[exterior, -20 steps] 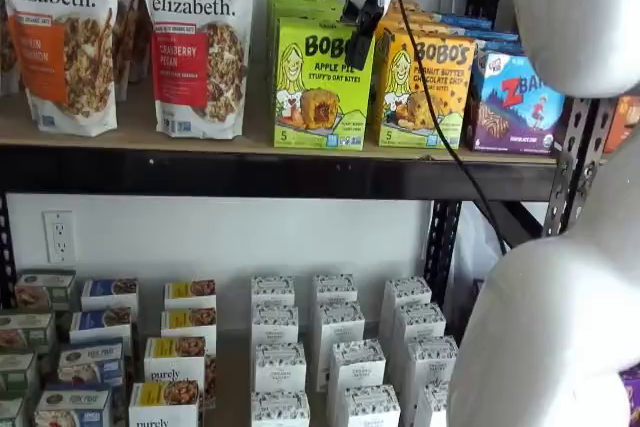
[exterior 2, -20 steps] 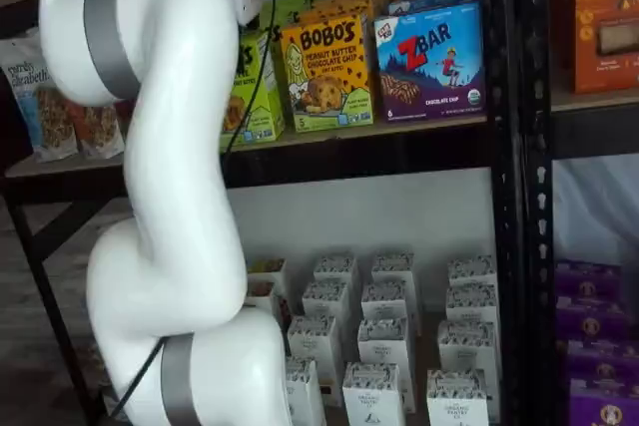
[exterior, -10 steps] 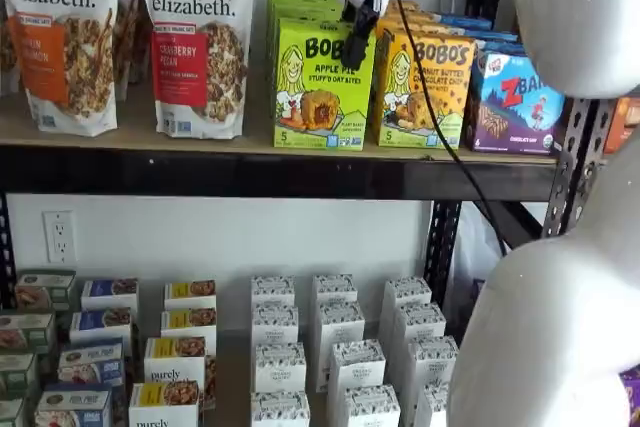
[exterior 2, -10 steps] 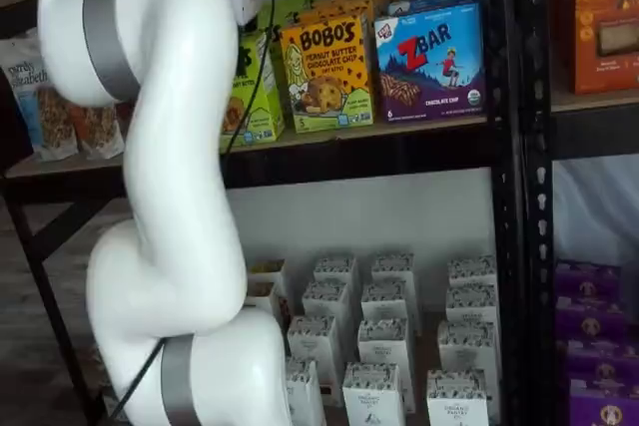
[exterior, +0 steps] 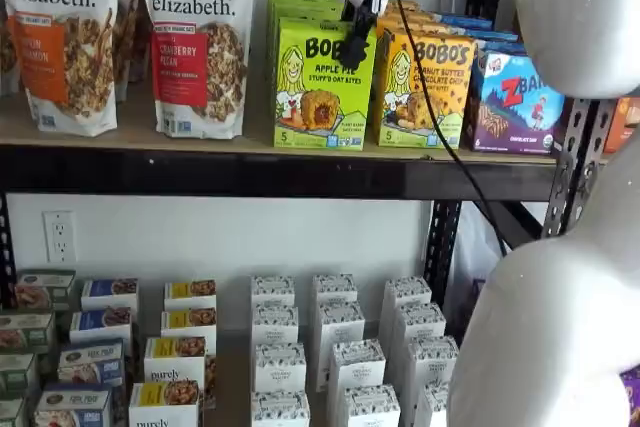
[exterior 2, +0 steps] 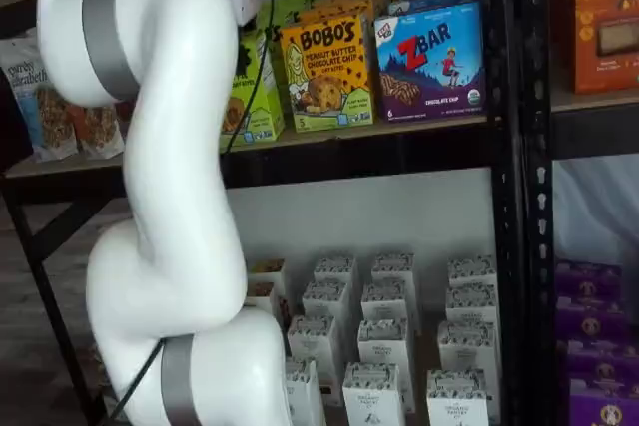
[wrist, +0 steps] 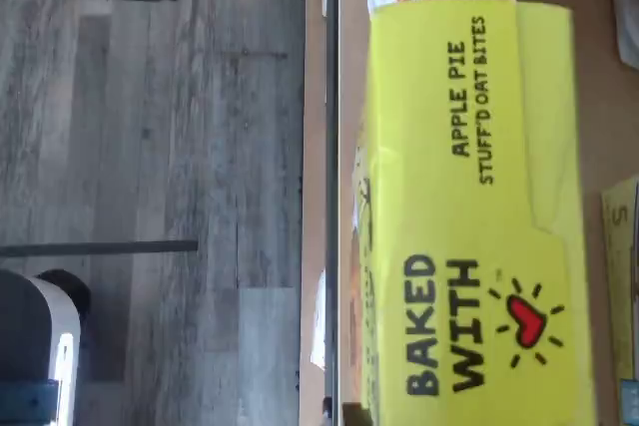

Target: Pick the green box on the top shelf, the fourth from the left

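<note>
I'm seeing the claw [exterior: 356, 47] hanging before the green box [exterior: 322, 84] on the top shelf [exterior: 250, 173]; its grip I cannot tell; the wrist view is filling with the carton's lid.

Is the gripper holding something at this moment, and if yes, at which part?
It cannot be told. The gripper hangs in front of the green box near its top right corner, seen side-on; no grasp shows.

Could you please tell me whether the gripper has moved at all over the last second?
Yes, slightly. In a shelf view the gripper has moved a little down and left over the green box: its black fingers covered less of the carton's front before.
</note>
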Tool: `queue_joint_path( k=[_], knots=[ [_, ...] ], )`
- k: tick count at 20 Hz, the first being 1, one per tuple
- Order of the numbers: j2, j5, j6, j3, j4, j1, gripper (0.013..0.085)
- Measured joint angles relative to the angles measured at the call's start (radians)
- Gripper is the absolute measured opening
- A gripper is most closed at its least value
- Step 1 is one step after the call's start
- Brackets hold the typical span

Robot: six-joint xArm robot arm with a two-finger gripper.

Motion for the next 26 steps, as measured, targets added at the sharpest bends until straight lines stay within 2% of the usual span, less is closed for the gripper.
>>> queue_joint_path(
  k=[1, 2, 8, 9, 10, 13, 26],
  knots=[
    [-0.001, -0.003, 0.0, 0.002, 0.001, 0.0, 0.037],
    [-0.001, -0.003, 0.0, 0.002, 0.002, 0.0, 0.033],
    [0.0, 0.0, 0.002, 0.0, 0.001, 0.002, 0.033],
    [0.0, -0.001, 0.002, 0.001, 0.001, 0.002, 0.029],
    [-0.001, -0.001, 0.002, 0.001, 0.001, 0.002, 0.029],
    [-0.001, 0.001, 0.001, 0.001, 0.003, 0.001, 0.021],
    [-0.023, 0.041, 0.016, 0.0, 0.026, 0.007, 0.021]
  ],
)
